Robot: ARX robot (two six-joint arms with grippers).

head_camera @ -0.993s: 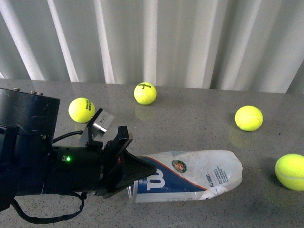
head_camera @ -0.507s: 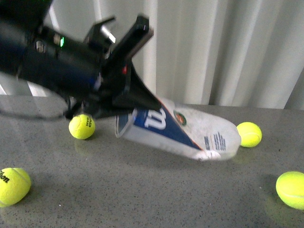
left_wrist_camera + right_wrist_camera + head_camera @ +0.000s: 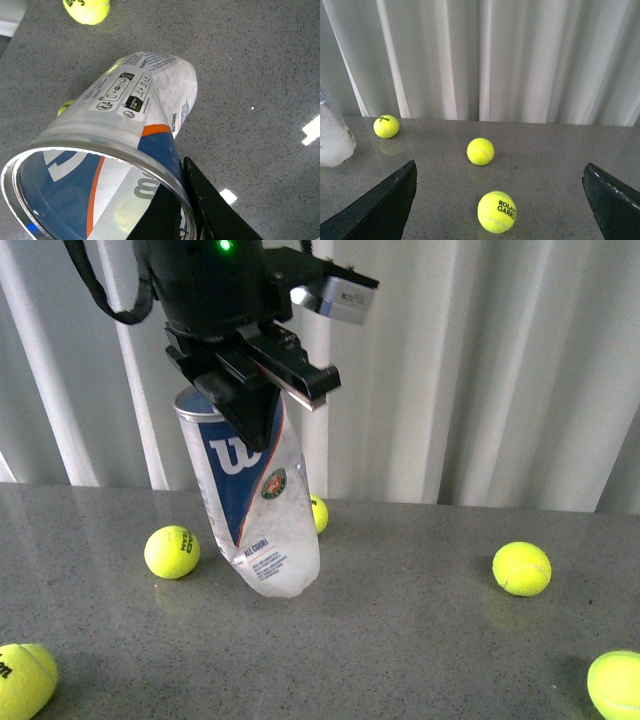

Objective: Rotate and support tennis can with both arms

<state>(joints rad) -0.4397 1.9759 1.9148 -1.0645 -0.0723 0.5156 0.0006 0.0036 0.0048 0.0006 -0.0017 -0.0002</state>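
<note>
Over a grey speckled table [image 3: 420,640], in front of a white pleated curtain [image 3: 480,370], the left arm [image 3: 215,290] reaches in from above, a small green light [image 3: 224,246] glowing on it. The left gripper [image 3: 252,415] is pinched on the tennis can [image 3: 265,520], gripping its clear wall just below the metal rim [image 3: 100,155]. In the left wrist view one black finger [image 3: 210,205] lies against the outside of the can. The can stands close to upright, its long axis leaning a little. Its open, rimmed end points up and toward the robot's left, and its rounded closed end points down at the table, a little to the right. Whether that lower end touches the surface cannot be told. The blue, white and orange Wilson label [image 3: 240,475] faces the front camera. A yellow tennis ball [image 3: 172,552] lies just left of the can, a second ball [image 3: 318,513] sits partly hidden behind it, and a third ball [image 3: 521,569] lies well off to the right. The right gripper [image 3: 498,167], visible only to its own wrist camera, has its fingers spread wide and holds nothing. A Roland Garros ball [image 3: 496,211] lies on the table in the gap between them.
</note>
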